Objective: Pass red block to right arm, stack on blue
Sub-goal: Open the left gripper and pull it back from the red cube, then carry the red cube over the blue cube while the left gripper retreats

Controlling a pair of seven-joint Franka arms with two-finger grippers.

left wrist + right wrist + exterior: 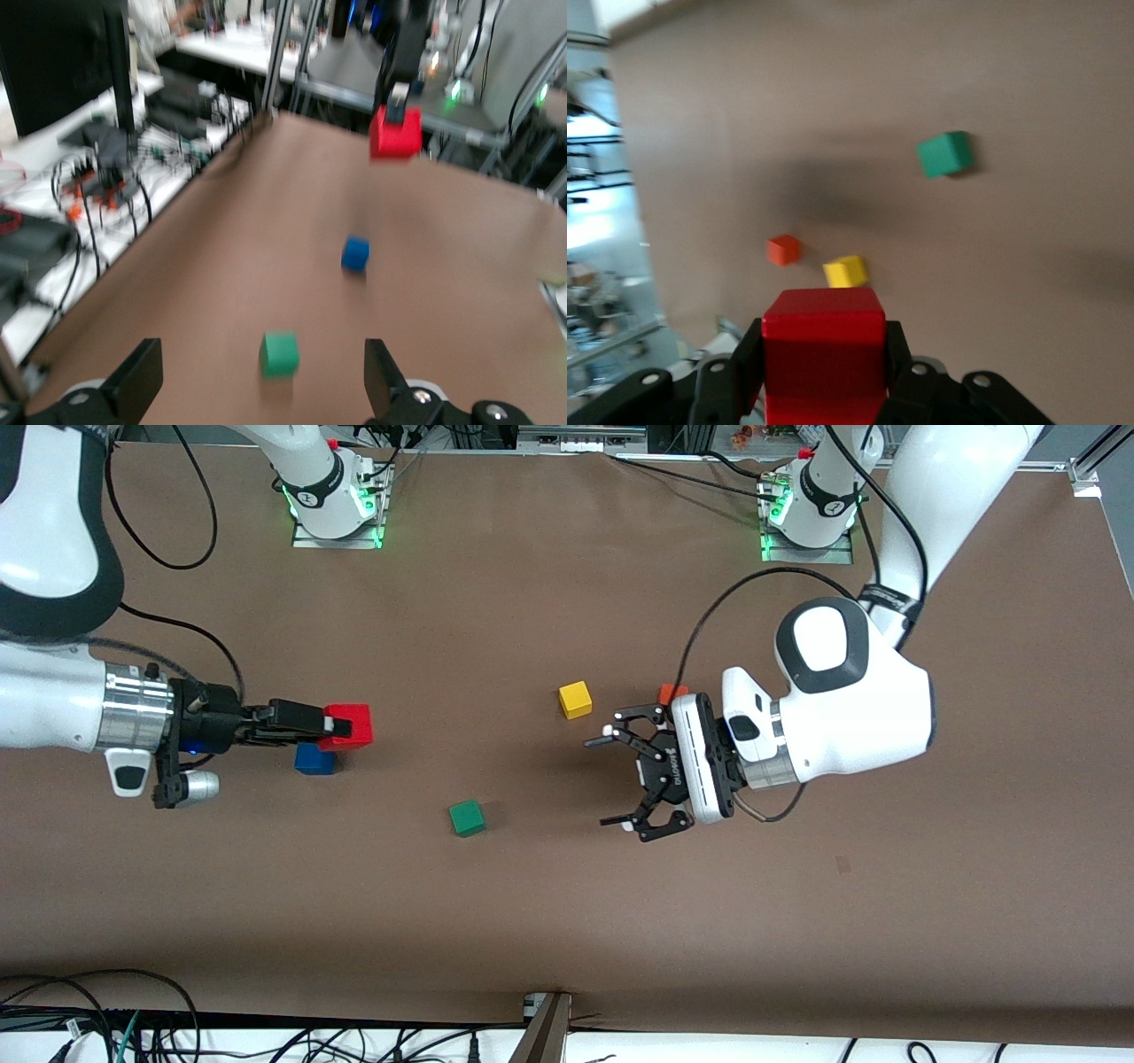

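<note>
My right gripper (337, 727) is shut on the red block (348, 725) and holds it in the air, roughly over the blue block (314, 760). The blue block rests on the table toward the right arm's end, apart from the red one, and the gripper partly hides it. In the right wrist view the red block (824, 335) fills the gap between the black fingers (744, 363), and the blue block is hidden. My left gripper (611, 781) hangs open and empty over the table's middle. From its wrist view I see the red block (395, 133) raised above the blue block (355, 253).
A green cube (467, 817) lies near the middle of the brown table (532, 921), nearer the front camera than the blue block. A yellow cube (575, 699) and an orange cube (671, 692), partly hidden by the left hand, lie farther from it. Cables run along the table's edges.
</note>
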